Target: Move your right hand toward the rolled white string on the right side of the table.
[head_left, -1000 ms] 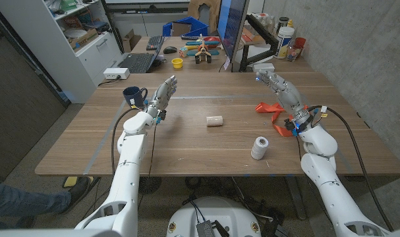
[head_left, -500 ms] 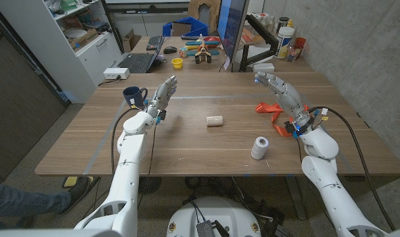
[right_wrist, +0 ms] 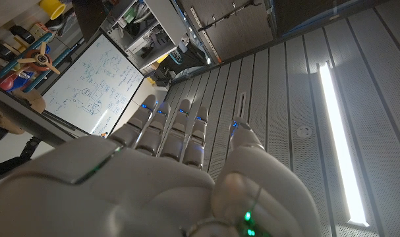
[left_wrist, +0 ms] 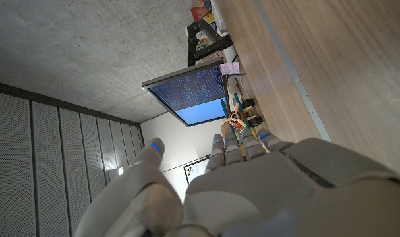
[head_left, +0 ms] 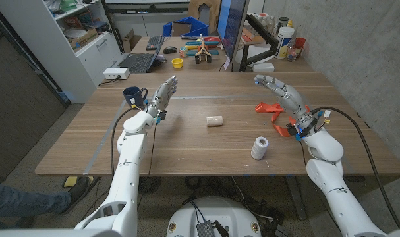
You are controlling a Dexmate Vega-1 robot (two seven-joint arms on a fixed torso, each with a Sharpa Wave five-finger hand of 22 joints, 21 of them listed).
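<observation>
The rolled white string (head_left: 259, 147) stands upright on the table's near right part in the head view. My right hand (head_left: 279, 91) is raised above the right side of the table, farther back than the spool and to its right, fingers spread and holding nothing. From the right wrist camera, that hand's palm (right_wrist: 167, 178) appears with its fingers (right_wrist: 180, 131) reaching toward a ceiling and a whiteboard. My left hand (head_left: 163, 92) is held up over the left part of the table, fingers apart, empty; its palm (left_wrist: 252, 191) shows in the left wrist view.
An orange strap (head_left: 271, 113) lies on the table under my right hand. A small white roll (head_left: 215, 120) sits mid-table. A dark blue mug (head_left: 134, 96) stands beside my left hand. A monitor (head_left: 234, 29) and clutter line the far edge.
My right hand has drifted slightly to the right and tilted; the forearm shifted right too. The left arm and the objects stayed put.
</observation>
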